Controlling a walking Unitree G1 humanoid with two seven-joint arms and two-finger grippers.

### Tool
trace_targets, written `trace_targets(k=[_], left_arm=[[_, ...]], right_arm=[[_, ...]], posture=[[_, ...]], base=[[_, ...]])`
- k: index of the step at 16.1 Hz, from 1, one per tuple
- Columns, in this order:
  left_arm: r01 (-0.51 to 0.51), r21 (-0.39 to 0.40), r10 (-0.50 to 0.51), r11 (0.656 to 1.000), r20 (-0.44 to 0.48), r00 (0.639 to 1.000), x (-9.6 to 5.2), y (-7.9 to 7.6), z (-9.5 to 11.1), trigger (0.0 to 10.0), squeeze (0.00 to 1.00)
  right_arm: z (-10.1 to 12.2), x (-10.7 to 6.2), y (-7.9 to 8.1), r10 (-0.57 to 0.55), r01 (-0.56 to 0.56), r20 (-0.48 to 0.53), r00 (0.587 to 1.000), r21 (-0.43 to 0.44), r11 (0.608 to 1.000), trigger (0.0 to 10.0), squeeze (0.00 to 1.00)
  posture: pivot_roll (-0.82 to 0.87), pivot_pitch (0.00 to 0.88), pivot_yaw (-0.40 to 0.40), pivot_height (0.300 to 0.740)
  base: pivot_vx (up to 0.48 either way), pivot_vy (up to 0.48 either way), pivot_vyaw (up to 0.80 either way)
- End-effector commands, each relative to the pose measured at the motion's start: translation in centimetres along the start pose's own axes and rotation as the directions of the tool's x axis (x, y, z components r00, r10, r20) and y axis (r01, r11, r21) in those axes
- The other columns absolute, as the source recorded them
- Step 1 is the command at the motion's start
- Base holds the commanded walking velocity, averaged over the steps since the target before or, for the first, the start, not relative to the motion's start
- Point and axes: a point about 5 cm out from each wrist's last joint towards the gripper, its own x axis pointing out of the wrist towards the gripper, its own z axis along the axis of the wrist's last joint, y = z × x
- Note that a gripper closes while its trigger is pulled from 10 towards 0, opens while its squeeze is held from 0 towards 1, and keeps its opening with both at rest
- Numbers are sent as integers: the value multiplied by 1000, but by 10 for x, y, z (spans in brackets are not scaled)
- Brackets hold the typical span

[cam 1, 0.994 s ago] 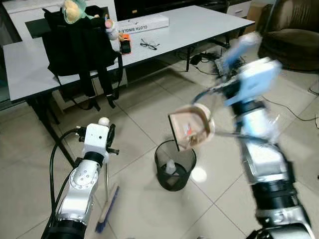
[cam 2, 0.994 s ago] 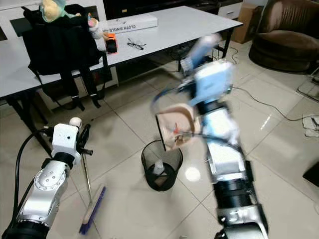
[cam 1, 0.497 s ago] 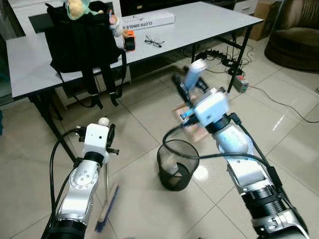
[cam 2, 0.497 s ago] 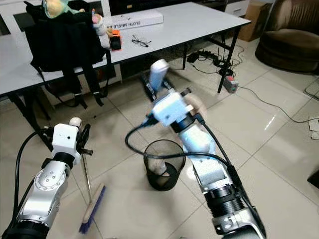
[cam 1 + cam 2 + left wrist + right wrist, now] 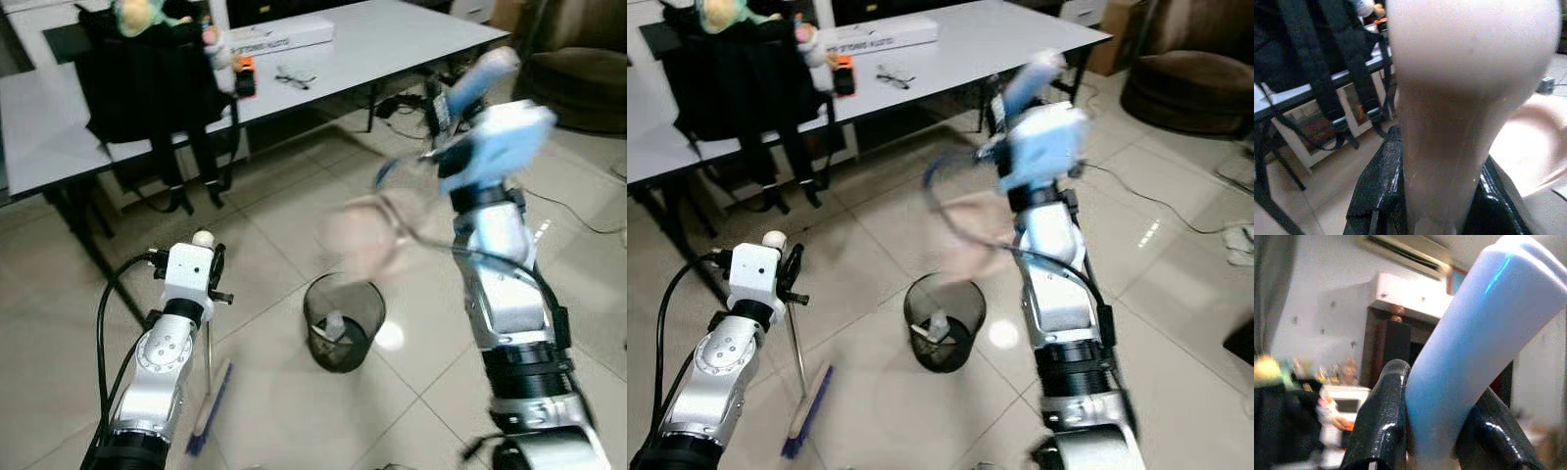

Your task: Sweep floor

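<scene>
My left gripper (image 5: 213,270) is shut on the pale handle (image 5: 1449,122) of a broom, held upright at my lower left. The broom's blue-bristled head (image 5: 210,413) rests on the tiled floor. My right gripper (image 5: 448,102) is shut on the light blue handle (image 5: 1469,342) of a dustpan. The dustpan's beige pan (image 5: 361,233) is blurred by motion, raised just above a black mesh bin (image 5: 343,323). The bin stands on the floor between my arms and has some rubbish inside.
A white table (image 5: 392,39) stands behind, bearing a black backpack (image 5: 147,78), a plush toy, a white box (image 5: 279,37) and glasses. Its dark legs stand at both ends. A brown armchair (image 5: 578,73) sits at the far right, and cables lie on the floor near it.
The right arm swung the dustpan down behind the bin, then lifted it back above the bin, where it is blurred. The left arm and broom have stayed put.
</scene>
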Motion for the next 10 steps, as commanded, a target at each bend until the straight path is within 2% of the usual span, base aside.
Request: trace_targets(k=[1, 3, 5, 10], left_arm=[[10, 30, -11, 999, 43, 999, 6, 2, 13, 10000, 0], [10, 33, -11, 999, 45, 999, 7, 3, 15, 10000, 0], [13, 45, -15, 999, 45, 999, 7, 4, 16, 10000, 0], [35, 92, -41, 995, 73, 996, 10, 8, 27, 10000, 0]], right_arm=[[18, 11, 7, 13, -19, 63, 998, 101, 995, 10000, 0], [21, 13, 6, -17, 7, 52, 999, 179, 984, 10000, 0], [20, 13, 5, -25, 19, 23, 999, 220, 975, 10000, 0], [5, 1, 2, -52, 79, -105, 993, 270, 960, 10000, 0]], posture=[[-55, 0, 35, 740], [-54, 2, 34, 740], [-54, 2, 34, 740], [-54, 3, 38, 740]], base=[[0, 0, 0], [0, 0, 0], [-274, 0, 0], [-316, 0, 0]])
